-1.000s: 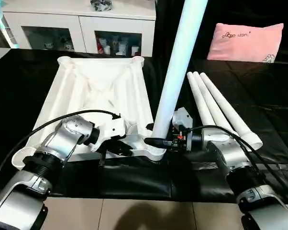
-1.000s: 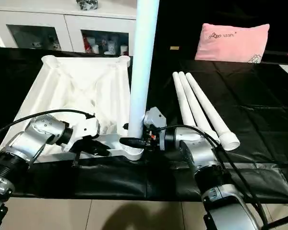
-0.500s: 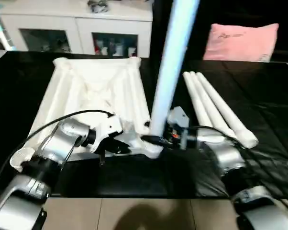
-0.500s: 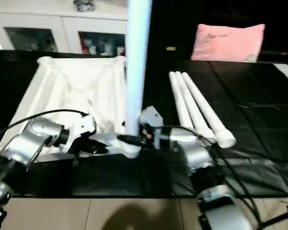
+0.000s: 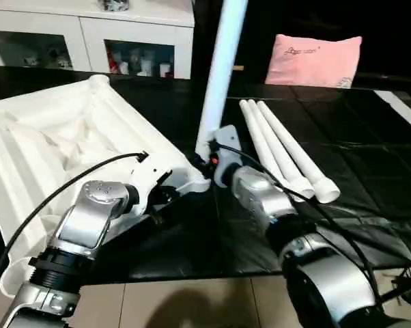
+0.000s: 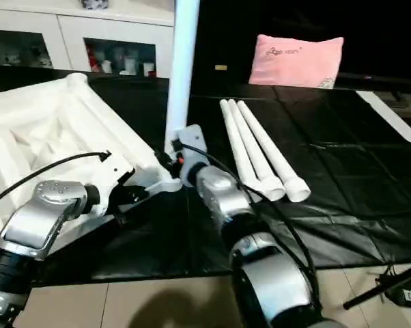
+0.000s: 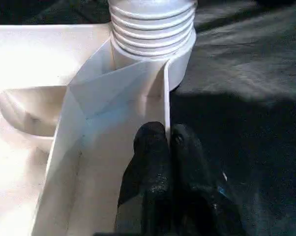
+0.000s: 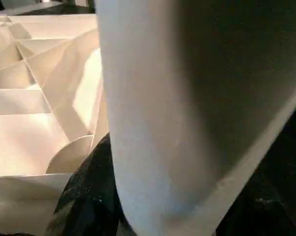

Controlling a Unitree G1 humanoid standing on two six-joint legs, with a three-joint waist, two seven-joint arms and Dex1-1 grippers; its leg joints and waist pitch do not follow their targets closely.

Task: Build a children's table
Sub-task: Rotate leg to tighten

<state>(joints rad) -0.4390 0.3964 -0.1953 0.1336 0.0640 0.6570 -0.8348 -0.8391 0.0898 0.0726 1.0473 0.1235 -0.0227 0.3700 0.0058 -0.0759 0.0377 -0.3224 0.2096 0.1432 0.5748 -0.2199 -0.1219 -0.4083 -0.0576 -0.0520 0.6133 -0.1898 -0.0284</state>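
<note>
A black sheet (image 5: 369,171) covers the work surface, with pale floor tiles (image 5: 192,304) at its near edge; beyond the upturned table top (image 5: 48,143) stand a white glass-door cabinet (image 5: 89,41) and a pink pillow (image 5: 315,60). The left gripper (image 7: 165,140) pinches the top's rim wall near the corner socket (image 7: 153,54). The right gripper (image 5: 207,156) clasps the upright leg (image 5: 219,75) seated there; three loose legs (image 5: 280,150) lie just right of the top.

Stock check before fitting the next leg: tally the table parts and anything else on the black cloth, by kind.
Tabletop: 1
Leg standing in a corner socket: 1
Loose legs lying on the cloth: 3
Pink pillow: 1
Total: 6
</note>
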